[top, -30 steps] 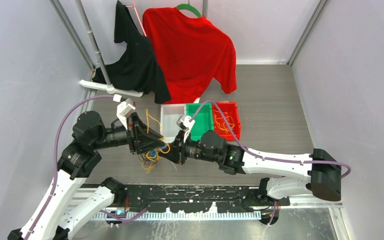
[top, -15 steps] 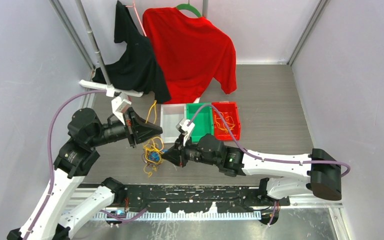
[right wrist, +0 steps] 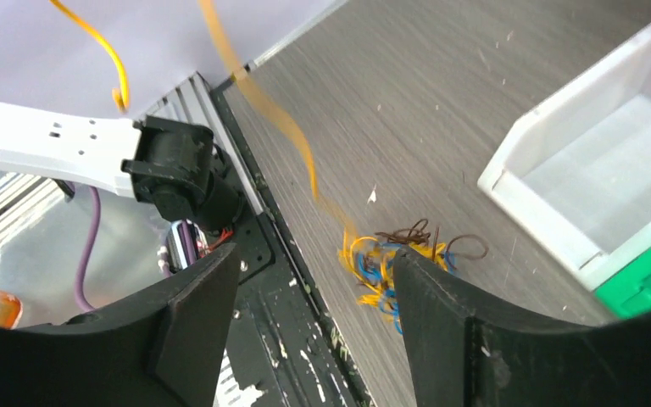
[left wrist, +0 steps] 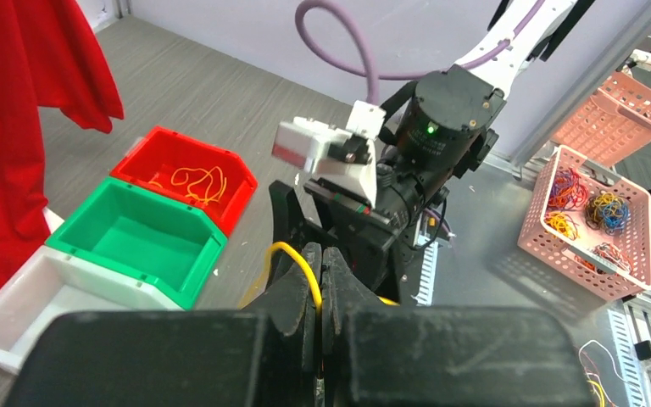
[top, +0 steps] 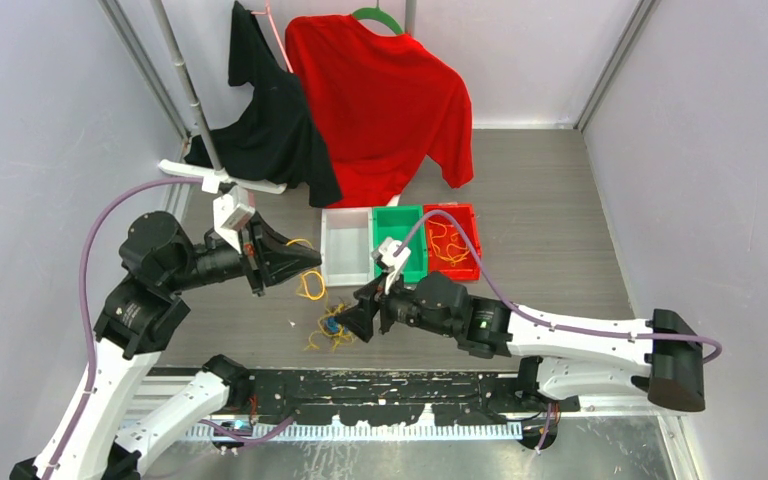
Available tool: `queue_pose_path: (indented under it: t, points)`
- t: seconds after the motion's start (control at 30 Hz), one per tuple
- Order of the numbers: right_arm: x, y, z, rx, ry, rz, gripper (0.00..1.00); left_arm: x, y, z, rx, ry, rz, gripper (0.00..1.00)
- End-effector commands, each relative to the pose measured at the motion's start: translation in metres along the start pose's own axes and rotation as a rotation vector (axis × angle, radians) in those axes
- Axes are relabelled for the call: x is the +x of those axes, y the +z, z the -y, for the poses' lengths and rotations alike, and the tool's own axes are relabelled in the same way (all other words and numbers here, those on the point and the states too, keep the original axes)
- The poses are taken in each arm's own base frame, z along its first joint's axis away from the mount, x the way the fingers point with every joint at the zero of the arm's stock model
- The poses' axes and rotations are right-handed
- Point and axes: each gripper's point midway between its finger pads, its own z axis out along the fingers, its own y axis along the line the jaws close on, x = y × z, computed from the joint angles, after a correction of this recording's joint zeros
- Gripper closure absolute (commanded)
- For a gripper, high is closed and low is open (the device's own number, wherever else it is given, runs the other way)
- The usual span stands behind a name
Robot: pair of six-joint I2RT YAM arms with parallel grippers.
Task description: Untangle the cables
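Note:
The cables [top: 332,330] lie as a small orange-yellow, blue and dark brown tangle on the table, also seen as the tangle [right wrist: 394,254] in the right wrist view. My left gripper [top: 313,262] [left wrist: 322,264] hangs above and to the left of it, shut on one yellow cable [left wrist: 295,254]. That yellow cable [top: 310,285] dangles below the jaws, and the blurred strand [right wrist: 280,127] reaches down toward the tangle. My right gripper [top: 352,322] [right wrist: 314,314] is open just right of the tangle, holding nothing. Its right finger [right wrist: 441,322] covers part of the tangle.
White bin [top: 345,260], green bin [top: 405,245] and red bin [top: 452,240] with yellow cables stand side by side behind the tangle. Red shirt [top: 380,100] and black shirt [top: 265,120] hang at the back. A pink basket [left wrist: 593,212] of cable balls sits beyond the near rail.
My left gripper shut on the yellow cable and drew it up a little. My right gripper opened and let the tangle go; the tangle now lies on the table.

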Motion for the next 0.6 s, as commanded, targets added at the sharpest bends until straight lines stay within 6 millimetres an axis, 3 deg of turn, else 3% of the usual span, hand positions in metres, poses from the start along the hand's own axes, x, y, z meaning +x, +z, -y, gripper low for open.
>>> queue_pose_path:
  t: [0.0,0.23,0.33,0.57]
  points:
    - [-0.055,-0.007,-0.021,-0.047,-0.063,0.136,0.28,-0.02,-0.003,0.013,0.056,0.071,0.037,1.0]
    - [-0.061,0.024,-0.035,-0.098,-0.075,0.144,0.26,-0.034,-0.001,0.015,0.064,0.101,0.055,1.0]
    - [-0.065,0.041,-0.029,-0.057,-0.086,0.168,0.26,-0.041,-0.002,0.019,0.077,0.119,0.06,1.0]
    - [-0.065,0.071,-0.014,0.021,-0.104,0.208,0.4,-0.053,-0.008,0.031,0.104,0.156,0.067,1.0]
